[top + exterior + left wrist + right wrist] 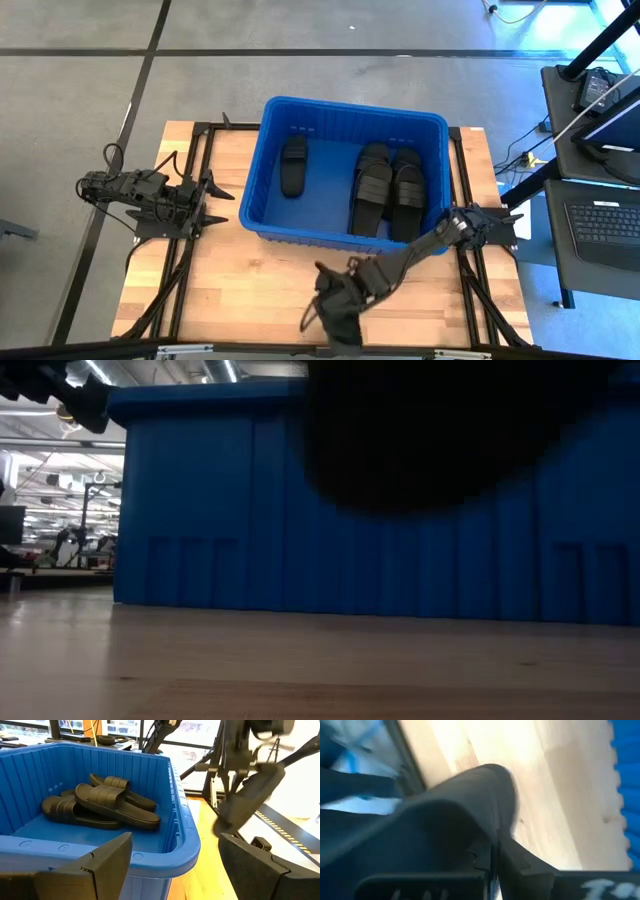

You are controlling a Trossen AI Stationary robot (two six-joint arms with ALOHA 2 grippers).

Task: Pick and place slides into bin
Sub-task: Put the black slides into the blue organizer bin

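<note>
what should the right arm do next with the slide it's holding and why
Probably carry it forward over the bin's rim, then release. The right gripper sits over the table's near edge, fingers shut on a slide held clear of the wood, outside the bin. Five slides already lie inside, with bare floor between them.

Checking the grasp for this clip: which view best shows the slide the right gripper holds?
The right wrist view: the slide sits clamped in the right gripper. The high view shows it small over the table; the left wrist view, blurred; the low view, only a dark mass.
</note>
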